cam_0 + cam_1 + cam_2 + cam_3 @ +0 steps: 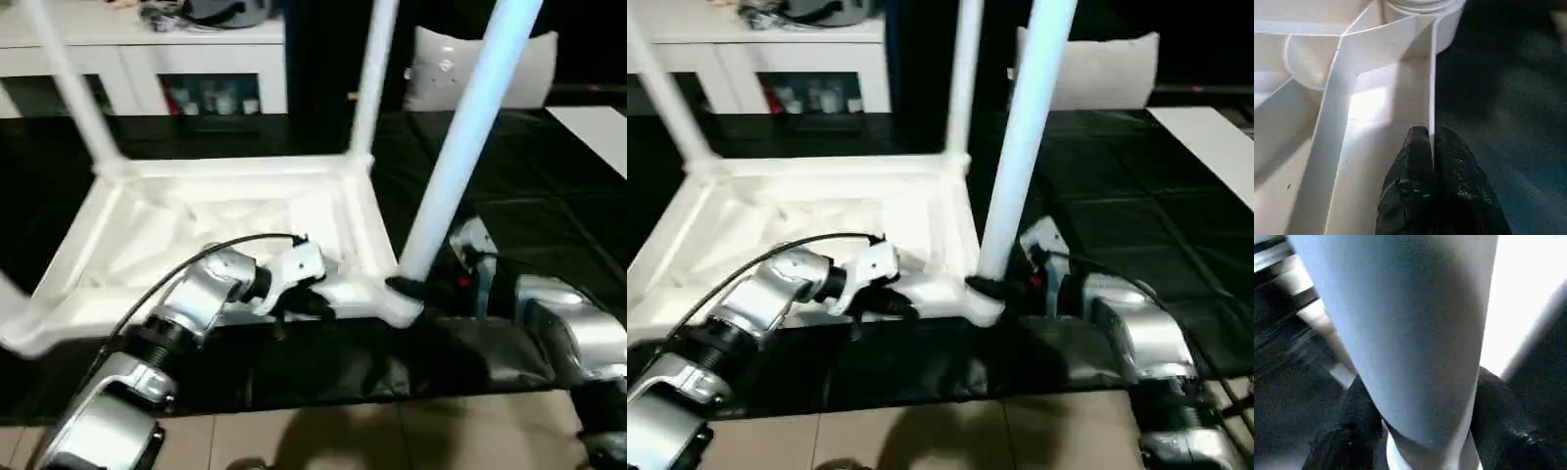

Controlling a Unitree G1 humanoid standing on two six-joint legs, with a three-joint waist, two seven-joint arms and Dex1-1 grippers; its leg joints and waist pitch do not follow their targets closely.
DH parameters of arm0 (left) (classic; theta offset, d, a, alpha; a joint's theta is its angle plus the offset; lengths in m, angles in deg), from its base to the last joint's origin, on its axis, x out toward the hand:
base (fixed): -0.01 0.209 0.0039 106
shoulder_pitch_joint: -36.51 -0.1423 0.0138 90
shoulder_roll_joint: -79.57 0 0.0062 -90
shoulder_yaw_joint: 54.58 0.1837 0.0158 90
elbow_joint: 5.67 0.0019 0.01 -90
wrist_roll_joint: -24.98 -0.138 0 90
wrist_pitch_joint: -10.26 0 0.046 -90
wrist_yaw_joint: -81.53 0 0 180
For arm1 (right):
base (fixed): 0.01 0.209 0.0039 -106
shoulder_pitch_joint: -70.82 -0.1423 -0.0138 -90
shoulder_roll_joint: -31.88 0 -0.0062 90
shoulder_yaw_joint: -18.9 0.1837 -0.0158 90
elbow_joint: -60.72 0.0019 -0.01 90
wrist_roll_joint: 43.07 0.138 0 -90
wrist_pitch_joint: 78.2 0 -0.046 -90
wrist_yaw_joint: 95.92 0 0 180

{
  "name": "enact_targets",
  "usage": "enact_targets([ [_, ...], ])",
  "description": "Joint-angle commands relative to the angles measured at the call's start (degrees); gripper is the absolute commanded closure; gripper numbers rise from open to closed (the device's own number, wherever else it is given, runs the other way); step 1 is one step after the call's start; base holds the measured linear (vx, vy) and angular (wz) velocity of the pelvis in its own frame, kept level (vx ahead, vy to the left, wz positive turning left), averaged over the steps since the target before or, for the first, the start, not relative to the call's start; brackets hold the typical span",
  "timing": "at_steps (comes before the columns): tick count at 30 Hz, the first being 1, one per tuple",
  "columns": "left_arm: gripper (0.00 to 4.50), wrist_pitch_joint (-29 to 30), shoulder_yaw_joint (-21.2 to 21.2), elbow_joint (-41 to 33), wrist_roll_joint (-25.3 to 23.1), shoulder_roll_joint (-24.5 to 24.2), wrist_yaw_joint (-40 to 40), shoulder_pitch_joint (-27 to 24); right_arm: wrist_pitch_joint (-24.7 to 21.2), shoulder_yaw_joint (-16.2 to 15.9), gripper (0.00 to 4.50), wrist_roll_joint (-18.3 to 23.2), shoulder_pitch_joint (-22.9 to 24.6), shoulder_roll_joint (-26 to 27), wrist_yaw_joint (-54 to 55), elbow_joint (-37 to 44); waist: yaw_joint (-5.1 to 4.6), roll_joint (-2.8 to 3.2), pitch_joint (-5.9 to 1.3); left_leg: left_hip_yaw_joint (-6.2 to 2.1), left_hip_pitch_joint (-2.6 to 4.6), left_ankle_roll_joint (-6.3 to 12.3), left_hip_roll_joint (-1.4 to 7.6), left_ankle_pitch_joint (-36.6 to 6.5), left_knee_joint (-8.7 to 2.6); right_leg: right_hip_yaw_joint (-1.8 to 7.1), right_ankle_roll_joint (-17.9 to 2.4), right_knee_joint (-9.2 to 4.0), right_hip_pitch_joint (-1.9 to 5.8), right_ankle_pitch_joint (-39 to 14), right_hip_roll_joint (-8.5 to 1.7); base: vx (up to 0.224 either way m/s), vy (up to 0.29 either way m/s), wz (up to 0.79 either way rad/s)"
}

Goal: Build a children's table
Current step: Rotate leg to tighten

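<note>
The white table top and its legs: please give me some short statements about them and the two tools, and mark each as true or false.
1. The table top lies with its ribbed underside up. True.
2. The left tool is wide open above the top. False: it is shut on the top's thin near rim.
3. The right tool has a finger on each side of the near right leg. True.
4. All legs lie flat on the black work table. False: the legs in view stand up from the corners.
</note>
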Motion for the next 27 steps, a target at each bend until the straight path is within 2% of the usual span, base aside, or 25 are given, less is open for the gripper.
enact_targets([
  [1, 4.5, 3.7, -3.1, 1.9, 0.3, 6.5, -13.2, 2.5, -2.5, 0.5, 2.4, -2.0, -3.8, 7.4, 15.3, -5.3, -0.09, -1.14, -3.75, -2.85, 0.21, 2.38, 5.03, -4.3, -3.75, 4.64, -1.3, -4.6, 2.58, -20.4, -7.82, 0.0, 0.0, 0.0],
  [2, 4.5, 4.1, -3.4, 1.9, 0.1, 6.9, -14.2, 2.6, -2.3, 1.0, 2.4, -2.1, -4.0, 8.0, 16.5, -5.7, -0.33, -1.02, -3.76, -2.96, 0.64, 1.84, 4.92, -4.7, -3.72, 4.36, -1.4, -5.15, 2.54, -22.0, -7.9, 0.0, 0.0, 0.0],
  [3, 4.5, 4.2, -3.5, 2.0, 0.0, 7.0, -14.4, 2.6, -2.3, 1.1, 2.4, -2.1, -4.1, 8.1, 16.8, -5.8, -0.38, -1.13, -3.91, -2.9, 0.63, 1.95, 4.88, -4.3, -3.68, 4.51, -1.3, -4.98, 2.69, -21.7, -7.95, 0.0, 0.0, 0.0],
  [4, 4.5, 4.9, -3.9, 1.8, -0.1, 8.2, -16.1, 2.7, 0.8, 0.8, 2.08, -2.8, -4.4, 8.8, 17.6, -6.9, -0.28, -0.97, -3.85, -2.86, 0.3, 2.88, 4.95, -3.6, -3.69, 4.79, -1.3, -4.8, 2.84, -20.2, -8.03, 0.0, 0.0, 0.0],
  [5, 4.5, 5.1, -4.0, 1.8, -0.1, 8.4, -16.3, 2.6, 1.5, 0.8, 2.08, -2.8, -4.4, 8.9, 17.5, -7.0, -0.26, -0.89, -4.04, -2.88, 0.33, 3.37, 5.31, -2.9, -3.62, 4.97, -1.7, -4.34, 2.72, -17.5, -8.06, 0.0, 0.0, 0.0],
  [6, 4.5, 5.3, -4.0, 1.4, -0.1, 8.9, -16.5, 2.5, 2.8, 0.8, 1.78, -2.5, -4.4, 9.3, 17.0, -7.2, -0.26, -0.94, -4.18, -2.94, 0.16, 4.11, 5.49, -1.9, -3.56, 5.12, -2.5, -3.78, 2.85, -14.4, -8.09, 0.0, 0.0, 0.0],
  [8, 4.5, 5.4, -3.9, 1.2, -0.1, 9.1, -16.5, 2.4, 3.5, 0.8, 1.76, -2.2, -4.4, 9.5, 16.6, -7.3, -0.27, -0.96, -4.16, -2.93, 0.15, 5.04, 5.55, -1.1, -3.55, 5.25, -3.8, -3.24, 2.83, -11.3, -8.13, 0.0, 0.0, 0.0],
  [9, 4.5, 5.0, -3.6, 0.9, -0.4, 8.9, -15.8, 2.1, 3.7, 0.7, 1.72, -2.0, -4.2, 9.7, 15.7, -6.9, -0.24, -0.85, -4.15, -2.86, 0.06, 5.33, 5.45, -1.2, -3.5, 5.3, -4.3, -3.2, 2.94, -10.8, -8.22, 0.0, 0.0, 0.0],
  [12, 4.5, 3.7, -2.9, 0.4, -0.6, 7.9, -14.2, 1.7, 4.2, 0.5, 1.35, -1.6, -3.5, 9.4, 14.1, -5.9, -0.27, -0.77, -4.06, -2.86, 0.07, 5.4, 5.54, -1.6, -3.54, 5.28, -4.3, -3.32, 2.9, -11.6, -8.12, 0.0, 0.0, 0.0],
  [15, 4.5, 2.7, -2.6, 0.5, -1.1, 6.5, -13.6, 1.3, 6.0, 0.8, 1.26, -1.9, -2.9, 8.7, 13.1, -5.7, -0.27, -0.75, -4.03, -2.85, 0.11, 5.12, 5.53, -2.6, -3.6, 5.29, -4.0, -3.4, 2.94, -12.4, -8.11, 0.0, 0.0, 0.0],
  [16, 4.5, 2.7, -2.6, 0.5, -1.1, 6.5, -13.6, 1.3, 6.0, 0.8, 1.02, -1.9, -2.9, 8.7, 13.1, -5.7, -0.25, -0.73, -4.05, -2.86, 0.14, 5.08, 5.52, -2.5, -3.59, 5.28, -4.0, -3.39, 2.92, -12.4, -8.1, 0.0, 0.0, 0.0],
  [20, 4.5, 0.0, -1.4, 0.4, -1.7, 3.8, -10.2, 0.8, 7.7, 0.8, 0.71, -1.2, -1.4, 5.0, 7.4, -5.1, -0.14, -0.81, -4.05, -2.82, -0.02, 5.39, 5.45, -2.5, -3.52, 5.33, -4.0, -3.25, 3.06, -11.8, -8.13, 0.0, 0.0, 0.0],
  [22, 4.5, -2.0, -0.4, 0.4, -2.0, 1.6, -7.0, 0.6, 9.1, 0.3, 0.45, -1.1, -0.3, 1.9, 3.0, -4.0, 0.11, -0.78, -4.01, -2.77, -0.02, 6.03, 5.4, -2.6, -3.46, 5.28, -3.3, -3.33, 3.07, -12.2, -8.01, 0.0, 0.0, 0.0],
  [25, 4.5, -5.5, 1.3, 0.6, -2.3, -1.0, -2.6, 0.2, 10.6, -0.5, 0.38, -0.3, 1.0, -1.7, -3.9, -2.1, 0.44, -0.68, -4.02, -2.8, 0.01, 6.46, 5.48, -3.1, -3.41, 5.12, -2.8, -3.34, 2.92, -12.5, -7.82, 0.0, 0.0, 0.0],
  [27, 4.5, -9.7, 2.7, 0.0, -1.8, -3.6, 3.1, -0.4, 12.1, -1.4, 0.38, 0.4, 2.0, -5.6, -10.9, -0.4, 0.64, -0.62, -4.03, -2.71, 0.03, 6.48, 5.44, -3.7, -3.34, 5.07, -2.4, -3.51, 2.91, -13.5, -7.8, 0.0, 0.0, 0.0],
])
